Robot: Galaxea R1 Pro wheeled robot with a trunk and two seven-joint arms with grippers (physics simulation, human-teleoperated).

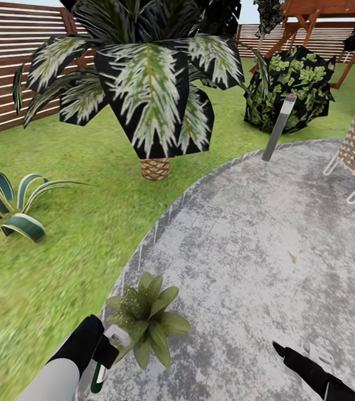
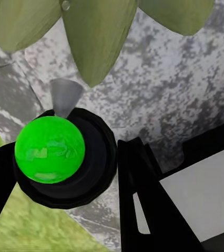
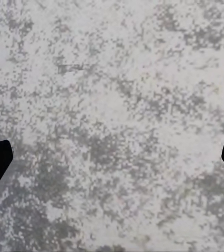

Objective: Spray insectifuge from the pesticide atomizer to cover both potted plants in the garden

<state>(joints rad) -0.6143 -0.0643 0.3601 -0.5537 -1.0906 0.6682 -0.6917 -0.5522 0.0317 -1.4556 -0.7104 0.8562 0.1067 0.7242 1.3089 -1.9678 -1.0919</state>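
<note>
The pesticide atomizer [image 2: 59, 152] sits clenched in my left claw [image 1: 106, 348], nozzle at the potted plant [image 1: 147, 317] just ahead; spraying underway; next, sweep every leaf.

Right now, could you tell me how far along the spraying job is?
Done: the left gripper holds the pesticide atomizer. In hand: its nozzle points at the potted plant at the edge of the paved patch; I see spray. Left: covering this plant and a second one. The right gripper hangs open over paving.
</note>
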